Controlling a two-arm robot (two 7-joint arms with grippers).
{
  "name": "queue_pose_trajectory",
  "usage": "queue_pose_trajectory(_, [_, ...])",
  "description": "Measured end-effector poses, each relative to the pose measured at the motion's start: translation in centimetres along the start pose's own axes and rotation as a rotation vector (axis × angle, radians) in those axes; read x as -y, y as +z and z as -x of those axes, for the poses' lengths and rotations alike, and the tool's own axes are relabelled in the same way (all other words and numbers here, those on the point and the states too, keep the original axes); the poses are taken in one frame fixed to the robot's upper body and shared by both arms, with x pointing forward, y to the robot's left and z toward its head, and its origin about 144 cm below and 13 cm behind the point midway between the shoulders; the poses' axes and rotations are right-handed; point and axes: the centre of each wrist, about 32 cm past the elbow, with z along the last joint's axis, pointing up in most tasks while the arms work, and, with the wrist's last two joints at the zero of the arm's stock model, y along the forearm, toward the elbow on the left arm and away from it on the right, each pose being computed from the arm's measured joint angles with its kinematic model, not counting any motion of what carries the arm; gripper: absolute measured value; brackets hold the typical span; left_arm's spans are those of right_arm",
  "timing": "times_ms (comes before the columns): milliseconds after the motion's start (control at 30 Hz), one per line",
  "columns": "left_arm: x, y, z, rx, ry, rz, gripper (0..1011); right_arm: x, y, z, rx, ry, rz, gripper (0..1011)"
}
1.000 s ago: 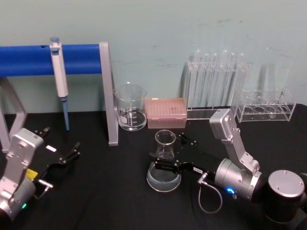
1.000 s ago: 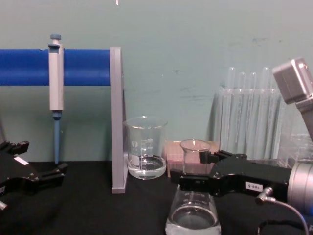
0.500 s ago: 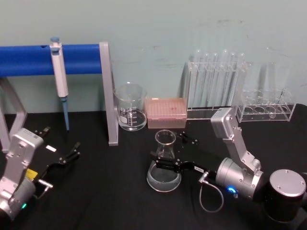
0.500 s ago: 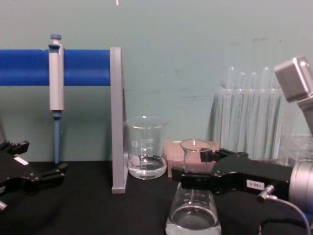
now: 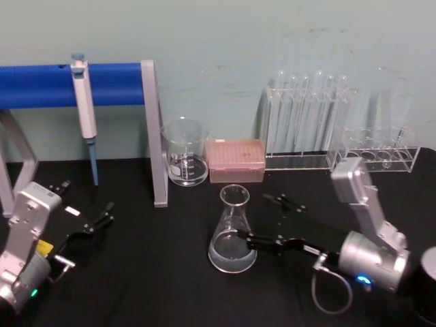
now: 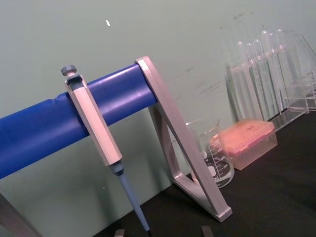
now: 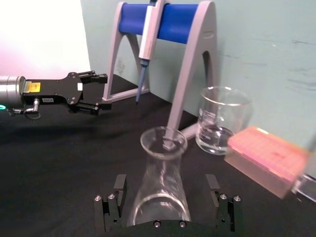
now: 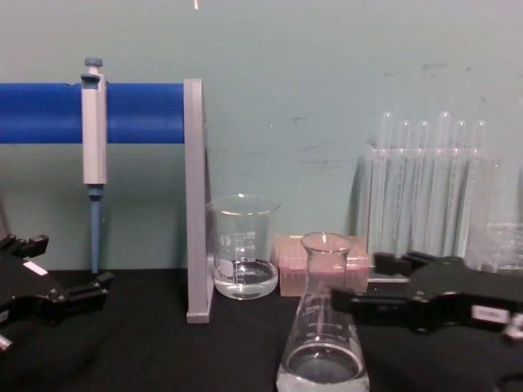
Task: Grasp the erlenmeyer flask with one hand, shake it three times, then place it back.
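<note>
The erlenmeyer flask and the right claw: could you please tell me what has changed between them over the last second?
The right claw has let go of the erlenmeyer flask and drawn back toward the robot's right; its jaws stand open, clear of the neck. The flask stands upright on the black table in the same spot. The left claw, beaker and pipette have not moved.

A pale green wall (image 5: 225,41) backs the bench, marked with faint dark scuffs. The table (image 5: 150,272) is covered in matte black. A grey frame (image 5: 153,136) carrying a blue horizontal bar (image 5: 41,85) stands against the wall at the left. Lighting is even, casting soft shadows on the wall.
</note>
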Motion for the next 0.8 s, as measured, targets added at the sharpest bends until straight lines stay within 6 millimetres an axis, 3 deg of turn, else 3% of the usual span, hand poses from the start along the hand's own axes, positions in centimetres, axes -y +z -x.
queue_pose_trajectory(400, [0.0, 0.0, 0.0, 0.000, 0.000, 0.000, 1001, 4.3, 0.1, -0.9, -0.014, -0.242, 0.021, 1000])
queue_pose_trajectory(800, [0.0, 0.0, 0.0, 0.000, 0.000, 0.000, 1001, 4.2, -0.5, -0.8, 0.018, -0.488, 0.011, 1000])
